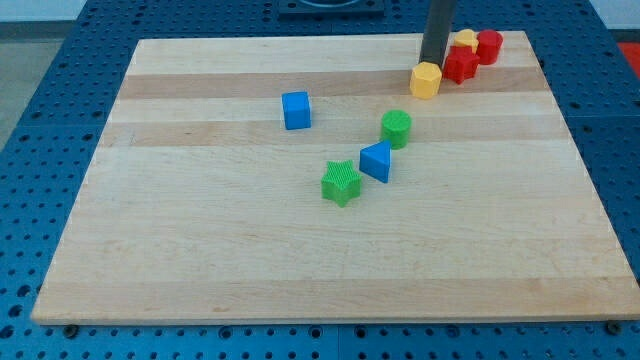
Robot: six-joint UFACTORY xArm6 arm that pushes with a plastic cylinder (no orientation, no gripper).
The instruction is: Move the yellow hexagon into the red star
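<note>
My tip [434, 63] is a bare rod end with no pincer on it, so there is nothing to call apart, together or clamped, and it is resting on the wooden board [300, 250] near the view's top right. The yellow hexagon [426, 80] is sitting just below my tip and a touch to the view's left of it, seemingly touching or nearly so. The red star [459, 66] is lying just to the view's right of my tip, with the hexagon's right edge close against it or barely apart; I cannot tell which. Further right of my tip, another yellow block [465, 40] and a red cylinder [489, 46] are crowding behind the star. I am judging the push as in its closing stage: the next move is calling for my tip to get round to the hexagon's left side and nudge it rightward and slightly up into the star. The hexagon is lying flat and squat, with no real long axis or clear pointing direction. Well below and left of my tip, the blue cube [296, 110], green cylinder [396, 128], blue triangular block [376, 161] and green star [341, 183] are sitting out of the way.
</note>
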